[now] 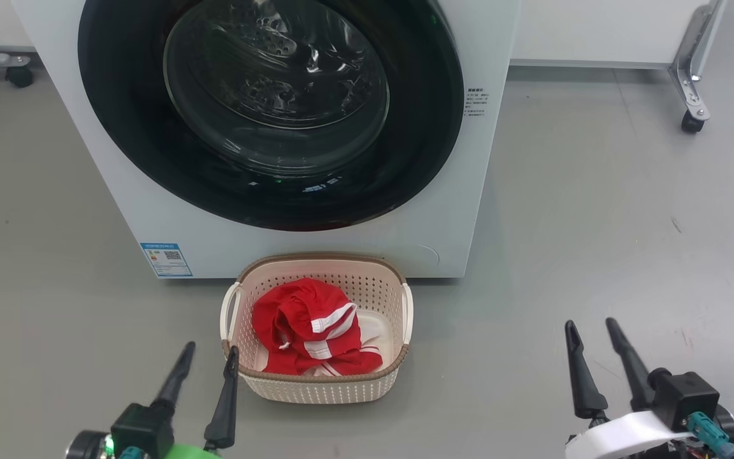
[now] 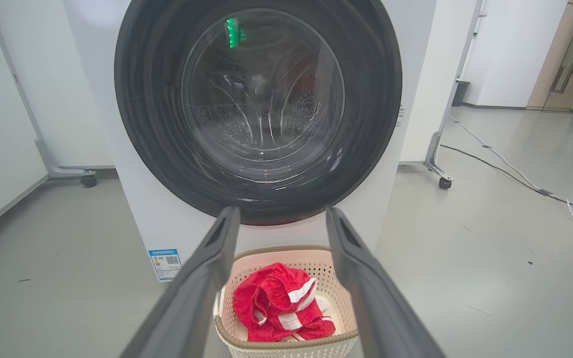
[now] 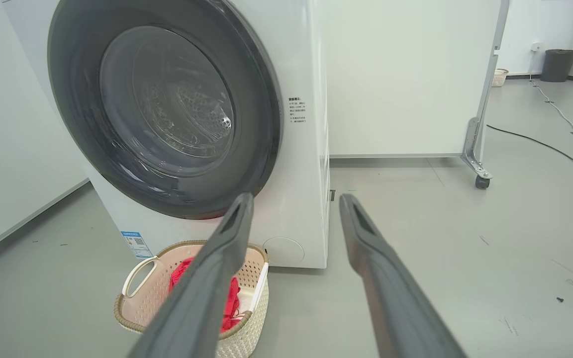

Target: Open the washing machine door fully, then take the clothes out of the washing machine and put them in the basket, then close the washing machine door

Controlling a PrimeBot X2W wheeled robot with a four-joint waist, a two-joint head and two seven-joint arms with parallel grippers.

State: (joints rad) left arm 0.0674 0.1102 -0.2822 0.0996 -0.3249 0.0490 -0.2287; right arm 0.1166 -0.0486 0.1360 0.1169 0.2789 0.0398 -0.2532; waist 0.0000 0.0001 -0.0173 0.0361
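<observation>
Left gripper (image 1: pixel 211 347) & right gripper (image 1: pixel 590 322) hang spread, empty, left one just beside basket (image 1: pixel 322 259). Red white-striped clothes (image 1: pixel 303 325) lie inside it; washing machine door (image 1: pixel 271 95) looks shut. All 3 steps seem done; next: just stay clear.

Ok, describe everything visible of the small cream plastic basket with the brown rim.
The small cream plastic basket stands upright on the grey floor, close in front of the big white washing machine. Its sides are perforated, its rim brown and woven-looking, with a pale handle on each side. A bright red garment with white stripes lies crumpled inside.
</observation>
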